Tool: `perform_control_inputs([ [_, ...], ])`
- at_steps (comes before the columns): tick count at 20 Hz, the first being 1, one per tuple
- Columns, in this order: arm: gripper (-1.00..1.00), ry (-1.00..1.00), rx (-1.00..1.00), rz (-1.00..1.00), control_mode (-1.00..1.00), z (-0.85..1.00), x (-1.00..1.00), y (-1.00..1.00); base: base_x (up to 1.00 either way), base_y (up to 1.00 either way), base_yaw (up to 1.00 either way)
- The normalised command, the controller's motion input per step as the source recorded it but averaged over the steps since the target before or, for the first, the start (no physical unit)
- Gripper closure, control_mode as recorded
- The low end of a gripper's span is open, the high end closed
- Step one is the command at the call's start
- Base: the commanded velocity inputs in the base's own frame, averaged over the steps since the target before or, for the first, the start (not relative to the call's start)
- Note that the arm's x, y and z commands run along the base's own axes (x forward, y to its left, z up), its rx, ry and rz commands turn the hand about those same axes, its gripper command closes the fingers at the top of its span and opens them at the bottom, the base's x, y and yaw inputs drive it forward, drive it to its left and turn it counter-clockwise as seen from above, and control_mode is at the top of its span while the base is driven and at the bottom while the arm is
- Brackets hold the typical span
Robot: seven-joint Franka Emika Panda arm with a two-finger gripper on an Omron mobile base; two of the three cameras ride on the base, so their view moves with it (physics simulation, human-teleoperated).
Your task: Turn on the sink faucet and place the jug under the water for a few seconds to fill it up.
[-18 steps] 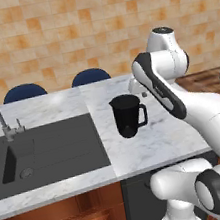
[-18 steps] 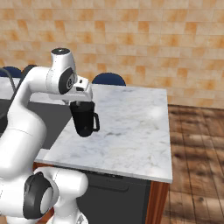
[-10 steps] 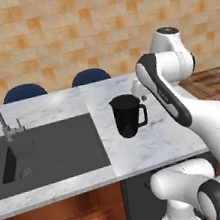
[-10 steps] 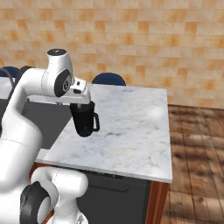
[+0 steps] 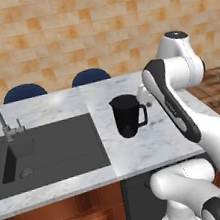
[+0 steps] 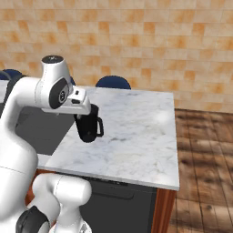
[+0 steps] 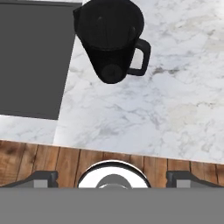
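From behind the arm on its left, the black jug (image 5: 128,115) stands upright on the white marble table (image 5: 153,145), just to the right of the dark sink (image 5: 53,152), with its loop handle turned toward the arm. At the far left, the tall grey faucet (image 5: 0,116) rises from the back edge of the sink with its small lever at the base; I see no water coming from it. Two blue chair backs (image 5: 90,76) peek over the far edge of the table in front of the tan brick wall (image 5: 93,28). The arm bends over the table, its wrist close to the jug's handle side

From behind the arm on its right, the jug (image 6: 88,125) sits near the left end of the table (image 6: 132,136), partly covered by the white hand above it. A wooden floor (image 6: 205,159) lies to the right

Looking along the hand, the jug (image 7: 113,41) is seen from above near the top, mouth open and handle to the right, standing free on the table (image 7: 148,113) beside the sink's dark edge (image 7: 35,61). The tool (image 7: 112,177) has its two tips spread wide at the bottom, one at either side, with nothing between them and well apart from the jug
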Motion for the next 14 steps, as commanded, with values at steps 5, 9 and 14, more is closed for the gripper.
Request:
perform_control_inputs([
  [5,-1.00,0.00,0.00,0.00,-1.00,-0.03,-0.17,0.00,0.00,0.00,0.00],
  [9,-1.00,0.00,0.00,0.00,-1.00,-0.06,-0.05,0.00,0.00,0.00,0.00],
  [14,-1.00,0.00,0.00,0.00,-1.00,-0.12,-0.04,0.00,0.00,0.00,0.00],
])
